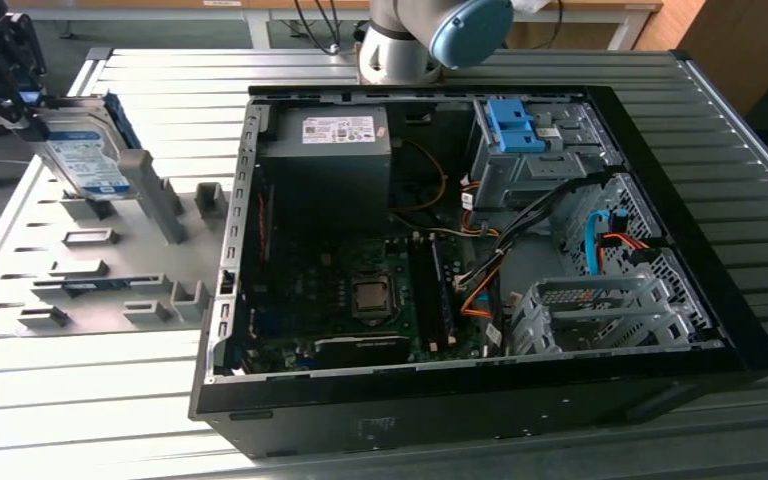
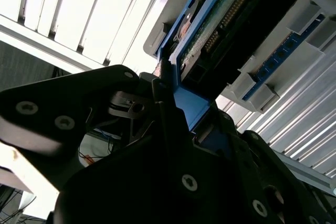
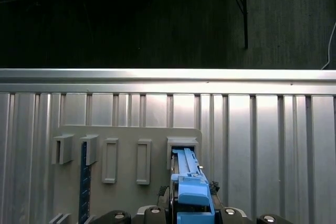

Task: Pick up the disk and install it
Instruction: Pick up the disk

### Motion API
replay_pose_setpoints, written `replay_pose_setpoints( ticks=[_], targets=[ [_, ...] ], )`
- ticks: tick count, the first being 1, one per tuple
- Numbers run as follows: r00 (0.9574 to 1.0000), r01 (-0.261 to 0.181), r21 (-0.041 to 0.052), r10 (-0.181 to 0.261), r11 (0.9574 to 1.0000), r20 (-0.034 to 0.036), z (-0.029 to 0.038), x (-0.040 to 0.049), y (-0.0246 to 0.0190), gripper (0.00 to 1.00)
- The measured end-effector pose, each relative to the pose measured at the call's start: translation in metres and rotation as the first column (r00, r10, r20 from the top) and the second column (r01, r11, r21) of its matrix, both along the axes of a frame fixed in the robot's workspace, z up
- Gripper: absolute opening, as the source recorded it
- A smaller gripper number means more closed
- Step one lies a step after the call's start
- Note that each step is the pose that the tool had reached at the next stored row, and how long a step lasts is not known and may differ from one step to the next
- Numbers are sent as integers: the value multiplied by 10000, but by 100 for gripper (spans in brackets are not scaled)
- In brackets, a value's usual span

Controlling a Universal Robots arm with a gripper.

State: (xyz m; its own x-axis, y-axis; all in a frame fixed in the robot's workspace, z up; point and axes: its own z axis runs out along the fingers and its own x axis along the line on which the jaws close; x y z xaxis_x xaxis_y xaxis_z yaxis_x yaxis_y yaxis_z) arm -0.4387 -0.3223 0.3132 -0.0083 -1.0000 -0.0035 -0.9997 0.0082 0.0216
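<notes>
The disk, silver-grey with a white-and-blue label and blue side rails, stands tilted at the exterior view's upper left. Its lower end is at a slot of the grey holder plate. My gripper is shut on the disk's upper end, with the black gripper body above it. In the second wrist view the fingers clamp the blue rail, and the disk's green circuit-board side shows beyond them. The first wrist view looks along the disk's blue rail from my gripper toward the holder's slot.
An open black computer case lies at the middle. It holds a power supply, a motherboard, orange and black cables, and a bare blue bracket in the drive cage. The arm's base stands behind it. Everything rests on a ribbed metal table.
</notes>
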Motion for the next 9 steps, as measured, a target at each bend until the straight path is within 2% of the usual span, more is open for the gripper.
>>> replay_pose_setpoints(
  ticks=[9],
  targets=[
    [10000,0,0,0,10000,0,20,0,0,37]
  ],
)
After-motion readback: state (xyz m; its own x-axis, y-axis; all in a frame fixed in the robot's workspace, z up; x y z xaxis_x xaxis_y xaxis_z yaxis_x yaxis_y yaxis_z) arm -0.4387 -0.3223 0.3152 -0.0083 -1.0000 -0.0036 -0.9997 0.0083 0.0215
